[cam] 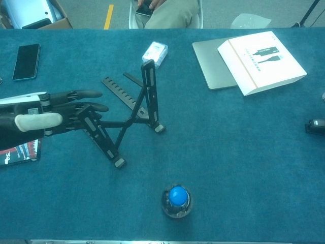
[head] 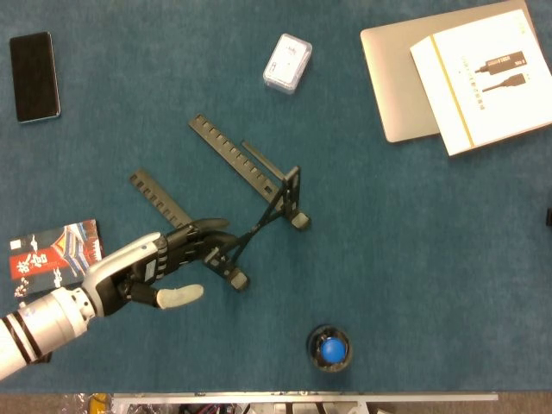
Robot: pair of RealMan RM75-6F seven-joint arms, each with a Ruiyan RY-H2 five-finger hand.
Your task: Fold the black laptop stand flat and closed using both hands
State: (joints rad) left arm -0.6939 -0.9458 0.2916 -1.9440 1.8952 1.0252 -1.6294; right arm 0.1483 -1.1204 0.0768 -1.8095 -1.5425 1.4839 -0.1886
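Nearest me, at about six o'clock on the blue table (head: 414, 259), I see a small dark round object with a bright blue top (head: 329, 349), standing alone and well apart from everything else.

At about eight o'clock, my left hand (head: 159, 267) reaches in from the left edge. Its fingers (cam: 84, 94) are stretched out and spread, lying over the near upper arm of the black laptop stand (head: 250, 198), with the pale-tipped thumb (head: 179, 296) held apart below them. I cannot tell whether the fingers grip the arm or only rest on it. Just beside the forearm, at the left edge, lies a red and black booklet (head: 53, 256).

The stand sits a little left of the table's centre. It is still unfolded: two long notched rails angle away toward ten o'clock, joined by crossed struts, and the chest view shows both upper arms raised up off the cloth, the near one at my fingers.

My right hand is out of view; I cannot tell how its fingers lie.

Farther off, at eleven o'clock, a black phone (head: 34, 76) lies flat. Near twelve o'clock, just beyond the stand, is a small clear plastic box (head: 287, 62). At one to two o'clock, a closed silver laptop (head: 392, 78) carries a white flat box (head: 483, 73) that overlaps its right part.
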